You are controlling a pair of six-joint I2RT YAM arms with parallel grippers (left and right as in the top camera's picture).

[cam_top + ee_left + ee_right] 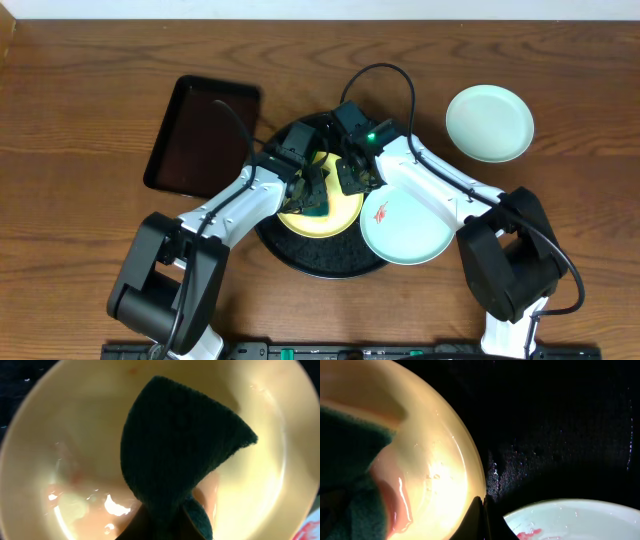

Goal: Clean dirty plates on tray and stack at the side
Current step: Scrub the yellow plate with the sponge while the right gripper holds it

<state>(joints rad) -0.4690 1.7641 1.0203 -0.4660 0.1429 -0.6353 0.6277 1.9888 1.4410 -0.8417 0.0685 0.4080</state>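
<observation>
Overhead straight down, wrist views close, sharing yellow plate (65,445)

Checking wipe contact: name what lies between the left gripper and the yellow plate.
A dark green cloth, hanging from the left gripper over the yellow plate; left wrist view shows it.

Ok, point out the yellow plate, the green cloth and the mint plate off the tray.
yellow plate (280,475): left wrist view, bare inner right side.
green cloth (175,445): left wrist view, middle of its face.
mint plate off the tray (489,122): overhead view, its centre.
</observation>
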